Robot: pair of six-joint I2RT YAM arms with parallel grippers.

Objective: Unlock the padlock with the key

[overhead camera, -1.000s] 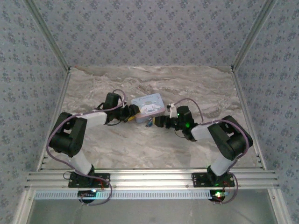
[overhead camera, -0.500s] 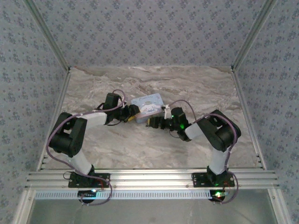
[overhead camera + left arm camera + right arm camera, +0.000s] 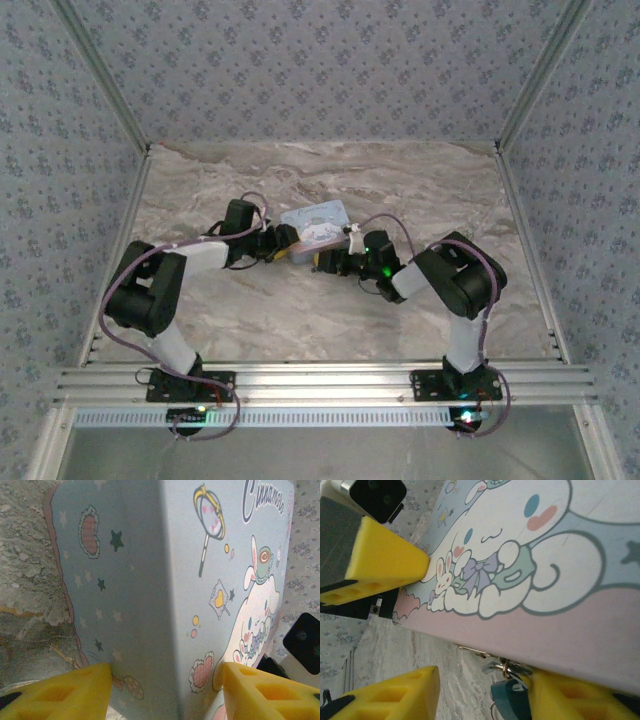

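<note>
The tiny blue-teal padlock (image 3: pixel 509 700) hangs from a small ring at the front edge of the pastel cartoon tin (image 3: pixel 555 555), under its metal hasp (image 3: pixel 470 650). A silvery piece (image 3: pixel 491 668) sits on the ring; I cannot tell if it is the key. My right gripper (image 3: pixel 485 677) is open around the padlock, which rests against the right-hand finger (image 3: pixel 565 695). My left gripper (image 3: pixel 166 672) is shut on the tin's (image 3: pixel 150 580) near corner, both yellow pads touching it. From above, the left gripper (image 3: pixel 288 248) and right gripper (image 3: pixel 322 263) meet at the tin (image 3: pixel 315 220).
The marble table (image 3: pixel 300 310) lies open in front of the arms. Patterned walls enclose the back and sides. The left gripper's yellow finger (image 3: pixel 382 560) shows at the tin's far corner in the right wrist view. An aluminium rail (image 3: pixel 320 380) runs along the near edge.
The right gripper has moved left along the tin's front edge to the padlock, and its elbow has folded inward. The left arm and the tin have stayed put.
</note>
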